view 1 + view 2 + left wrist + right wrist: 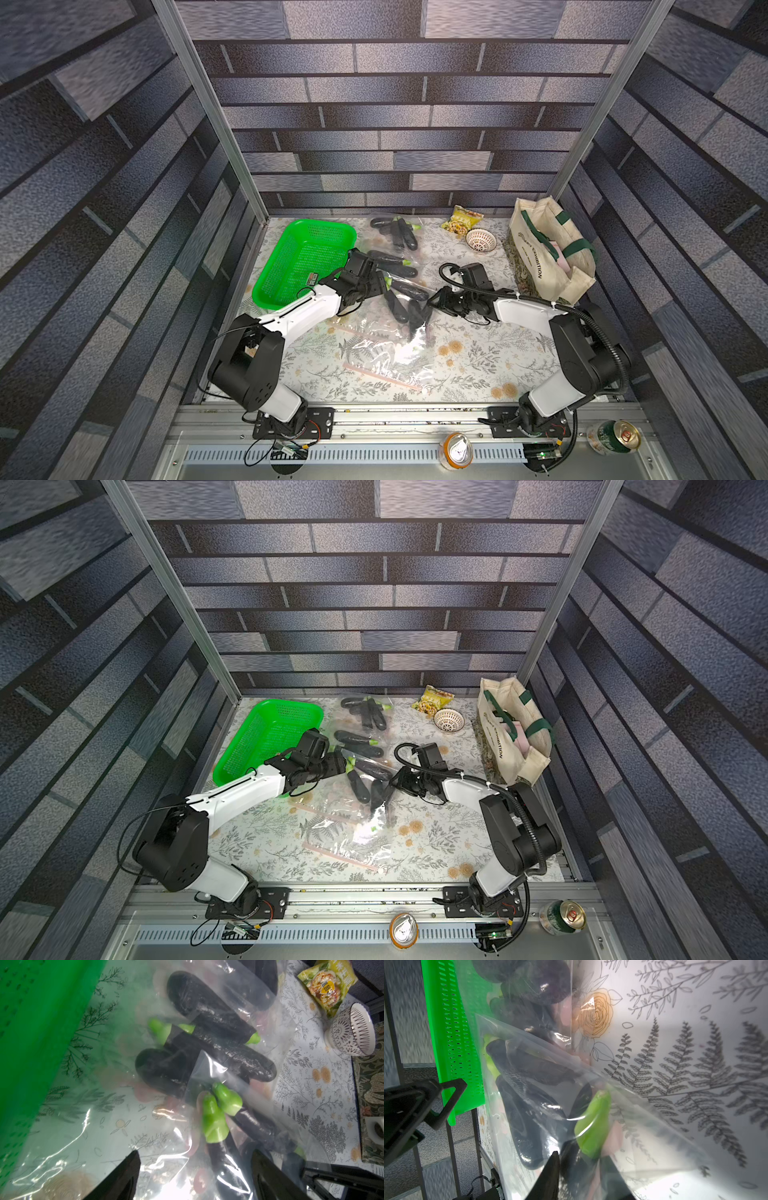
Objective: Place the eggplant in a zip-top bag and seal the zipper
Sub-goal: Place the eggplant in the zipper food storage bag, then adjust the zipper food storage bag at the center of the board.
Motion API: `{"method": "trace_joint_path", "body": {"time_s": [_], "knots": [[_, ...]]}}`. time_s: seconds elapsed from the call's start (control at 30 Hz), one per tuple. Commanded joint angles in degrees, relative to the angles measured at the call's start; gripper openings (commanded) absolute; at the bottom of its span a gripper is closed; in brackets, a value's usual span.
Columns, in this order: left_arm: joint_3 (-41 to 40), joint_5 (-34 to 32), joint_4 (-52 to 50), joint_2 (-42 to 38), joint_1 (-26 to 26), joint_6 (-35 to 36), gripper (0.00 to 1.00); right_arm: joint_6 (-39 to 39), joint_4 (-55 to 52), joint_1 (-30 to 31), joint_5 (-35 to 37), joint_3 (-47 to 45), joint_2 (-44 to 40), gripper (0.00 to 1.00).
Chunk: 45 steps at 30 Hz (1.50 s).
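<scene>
**A:** Checking risk here. The left gripper (195, 1176) stood wide open, holding nothing, above the zip-top bag (388, 328) just beside the green basket (305, 259).

**B:** Right side?

**A:** The right gripper (583, 1172) had its jaws nearly together on the bag's film, which tented up toward it. I couldn't tell whether a vegetable was pinched along with the plastic.

**B:** Where was the load?

**A:** The eggplants (399, 305) lay inside that clear bag, mid-table between the two grippers. The pink zipper (380, 375) lay toward the near edge, well apart from both grippers. I couldn't tell whether it was sealed.

**B:** Failure modes?

**A:** My read:
- If the right arm lifted on that pinch, the eggplants could have slid toward the mouth and out.
- Thin, slick film could have slipped from the jaws or stretched.
- A neighbouring bag (392, 266) overlapped this one, so one pinch could have caught two films and dragged both.
- Bunched plastic at the zipper would have left gaps in the seal.

**B:** Worst one?

**A:** Spill through the mouth, I judged.
</scene>
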Motion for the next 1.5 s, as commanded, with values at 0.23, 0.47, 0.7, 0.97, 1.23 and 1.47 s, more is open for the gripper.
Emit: {"method": "trace_joint_path", "body": {"time_s": [0.23,0.47,0.7,0.97,1.23,1.47], "knots": [[25.1,-10.5,-12.0,20.3,1.3,4.8,0.95,-1.6,0.4,0.2,1.9,-0.5,-1.6,0.13],[32.6,-4.5,-13.0,29.8,1.9,2.6,0.96,-0.6,0.5,-0.9,2.1,-1.3,-2.9,0.09],[29.2,3.0,-6.8,31.0,-0.5,-5.8,0.96,0.8,0.4,-2.5,2.7,-3.3,-6.2,0.08],[26.1,0.4,-4.9,23.1,-2.9,-7.8,0.96,3.7,0.1,-3.0,2.3,-4.0,-8.5,0.07],[25.6,-7.9,-14.7,18.4,1.6,-1.7,0.97,14.9,6.8,-2.3,3.2,-6.8,-10.6,0.04],[15.3,-6.2,-14.6,12.7,3.3,-3.1,0.96,20.8,12.1,0.4,5.6,-7.6,-8.9,0.03]]}}
